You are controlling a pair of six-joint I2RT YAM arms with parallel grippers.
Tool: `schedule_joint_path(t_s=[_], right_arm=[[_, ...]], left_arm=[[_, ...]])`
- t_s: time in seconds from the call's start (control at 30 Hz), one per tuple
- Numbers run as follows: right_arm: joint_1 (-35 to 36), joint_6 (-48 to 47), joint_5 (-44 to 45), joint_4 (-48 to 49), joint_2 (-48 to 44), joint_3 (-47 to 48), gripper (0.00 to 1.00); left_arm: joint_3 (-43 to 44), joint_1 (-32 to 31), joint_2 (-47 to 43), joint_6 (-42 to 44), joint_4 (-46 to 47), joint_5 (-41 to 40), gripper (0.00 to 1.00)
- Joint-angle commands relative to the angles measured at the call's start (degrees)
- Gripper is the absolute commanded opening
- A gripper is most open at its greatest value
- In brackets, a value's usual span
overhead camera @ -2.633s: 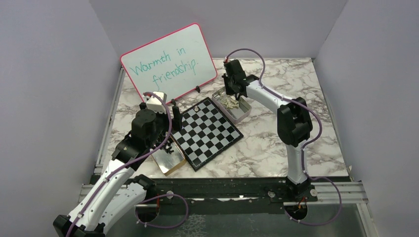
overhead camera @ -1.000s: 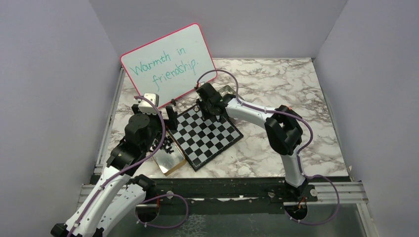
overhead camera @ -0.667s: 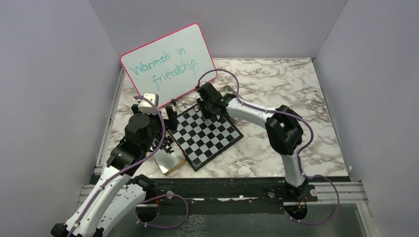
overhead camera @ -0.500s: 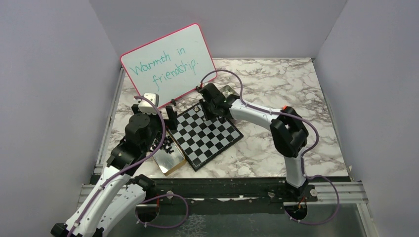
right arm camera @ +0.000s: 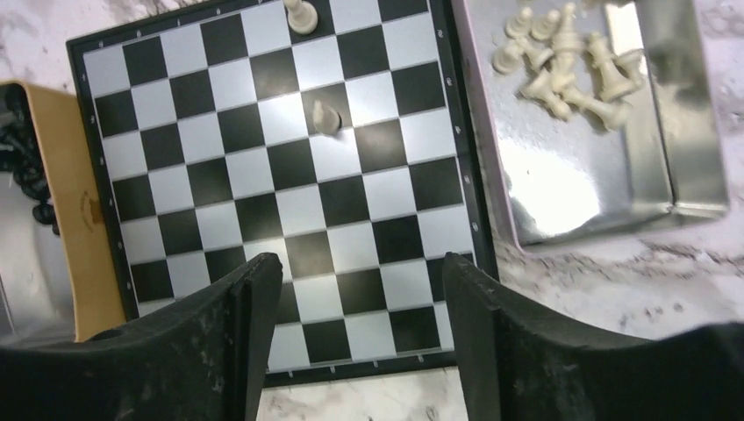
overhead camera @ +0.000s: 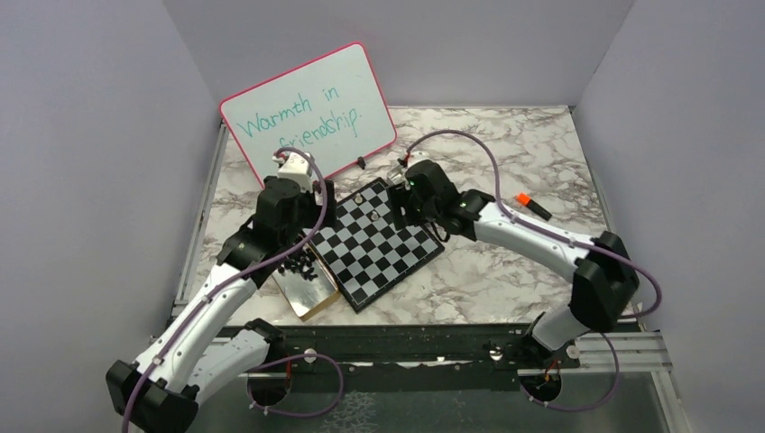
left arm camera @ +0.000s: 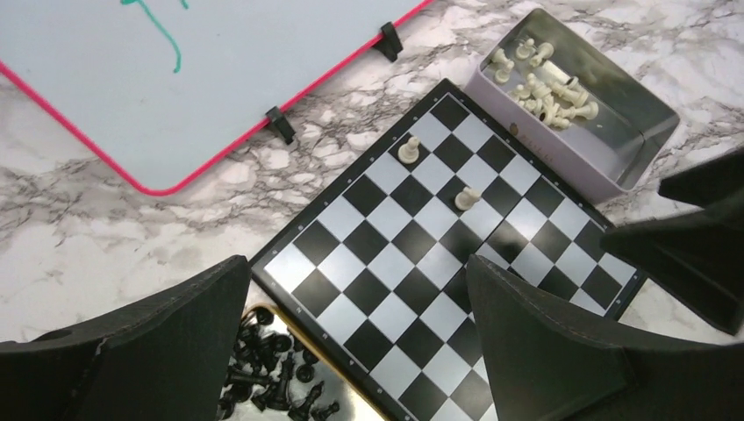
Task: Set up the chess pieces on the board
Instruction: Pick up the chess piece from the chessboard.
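A marble bench [overhead camera: 469, 280] carries a pink-rimmed whiteboard [overhead camera: 307, 113] and, before it, the flat chequered board [overhead camera: 383, 248]. The left end effector [left arm camera: 360, 307] and right end effector [right arm camera: 360, 298] hang over the board, both released, empty. Two cream pieces [left arm camera: 467, 198] stand on it (more lie in a silver tin [left arm camera: 561, 165] alongside, black pieces [left arm camera: 272, 377] in a gold tin [right arm camera: 83, 219]).

A glossy black-and-white chessboard [right arm camera: 281, 189] shows patches of glare on a smooth, marble-patterned tabletop [right arm camera: 614, 289]. At its 2 o'clock in the right wrist view, a mirror-bright metal tin [right arm camera: 570, 193] holds dull cream chess pieces [right arm camera: 570, 66]. At 9 o'clock sits a brassy-sided tin [right arm camera: 88, 210]. The right gripper [right arm camera: 360, 272] has matt black, scuffed fingers [right arm camera: 544, 351].
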Motion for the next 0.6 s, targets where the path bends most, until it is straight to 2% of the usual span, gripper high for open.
schedule_joint_path(t_s=[0.0, 0.1, 0.17, 0.3, 0.5, 0.57], right_arm=[[0.26, 2.24, 2.88, 2.91, -10.32, -7.35, 0.77], [0.26, 2.47, 3.27, 4.05, -16.83, -12.55, 0.88], [0.19, 3.11, 4.5, 3.81, -20.58, -15.31, 0.93], [0.26, 4.11, 5.56, 4.36, -27.24, -20.12, 0.96], [0.24, 4.99, 7.44, 5.47, -34.61, -25.58, 0.98], [0.25, 5.02, 7.92, 5.83, -36.12, -26.6, 0.98]], left_arm=[[7.05, 0.28, 7.7, -1.61, -2.39, 5.0, 0.91], [10.13, 0.28, 14.0, -1.53, -2.86, 7.93, 0.82], [12.24, 0.28, 18.18, -1.69, -3.15, 9.42, 0.8], [16.83, 0.28, 26.73, -2.03, -4.01, 11.92, 0.76], [23.31, -0.09, 37.5, -3.16, -6.03, 14.58, 0.6], [24.59, -0.52, 39.89, -3.56, -6.57, 14.2, 0.58]])
